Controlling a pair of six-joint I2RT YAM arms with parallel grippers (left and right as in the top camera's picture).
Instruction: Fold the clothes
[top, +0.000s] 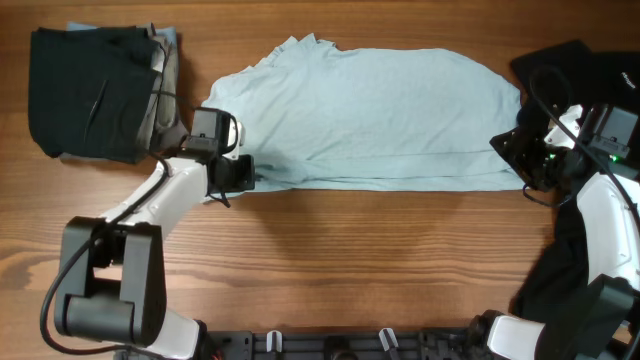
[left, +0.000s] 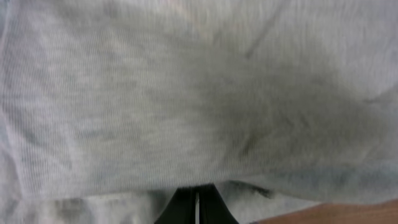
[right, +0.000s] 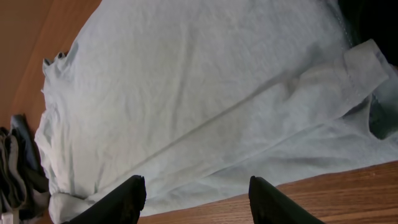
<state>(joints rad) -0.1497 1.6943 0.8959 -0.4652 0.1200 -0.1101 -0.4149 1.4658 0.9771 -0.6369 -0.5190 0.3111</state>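
Observation:
The pale light-blue T-shirt (top: 370, 115) lies flat across the back of the table, folded lengthwise with its collar at the far edge. My left gripper (top: 245, 172) is at the shirt's near left corner. In the left wrist view its fingers (left: 186, 208) are pressed together, and their tips disappear into the cloth (left: 186, 93), which fills the picture. At the shirt's right end my right gripper (top: 525, 160) stands open. Its fingers (right: 127, 199) hover above the near hem (right: 249, 168) with nothing between them.
A stack of folded clothes (top: 95, 90), black on top, sits at the back left. Black fabric (top: 560, 60) lies at the back right and also under the right arm (top: 575, 260). Bare wood (top: 380, 260) runs along the front.

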